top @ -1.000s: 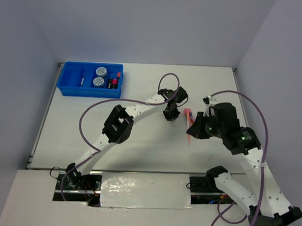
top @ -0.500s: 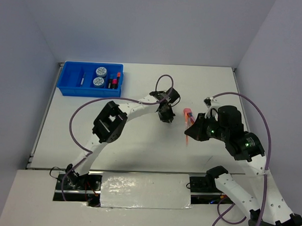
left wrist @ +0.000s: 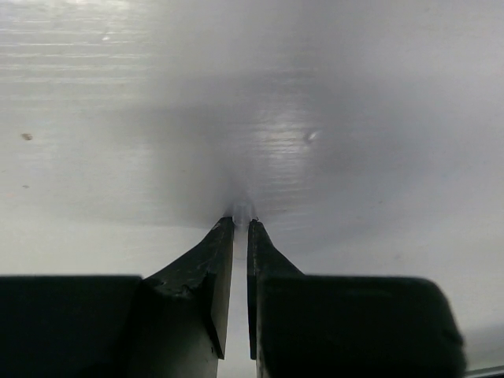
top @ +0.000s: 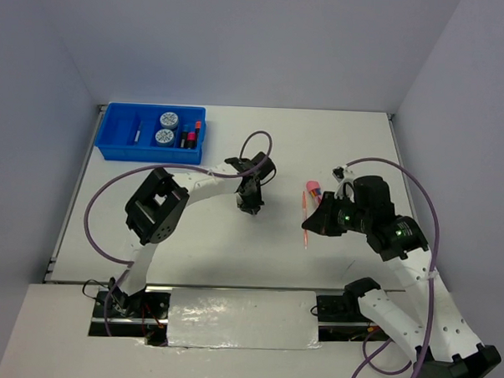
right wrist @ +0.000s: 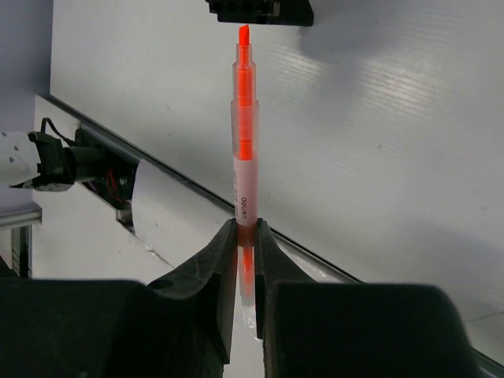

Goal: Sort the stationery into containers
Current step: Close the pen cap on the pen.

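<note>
**Right pincer** (right wrist: 245, 228): gripping the orange pen (right wrist: 243, 150) low on its barrel, jaws drawn narrow onto it. Pointing the tip straight ahead, apparently lifted off the worktop (top: 233, 247). Edging slightly toward the other arm over the last second, pen (top: 305, 210) in tow.

**Just beyond its tips:** leaving the pink-capped tube (top: 312, 189) lying loose, ungripped.

**Left pincer** (left wrist: 241, 224): showing jaws closed to a thin slit, a pale glint at the tips. Holding nothing there. Having hovered close beside the tube a second ago, now standing well apart from it, withdrawn to the tray side.

**Far beyond the left pincer, up and to its left:** the blue tray (top: 149, 158), already carrying two round discs (top: 166, 127) and capped highlighters (top: 190, 139) in its right-hand compartments.

**Reading for the task:** probably meaning a cleared path for the pen. Still needing to carry the pen across the worktop to the tray, and still leaving the tube for afterwards.
</note>
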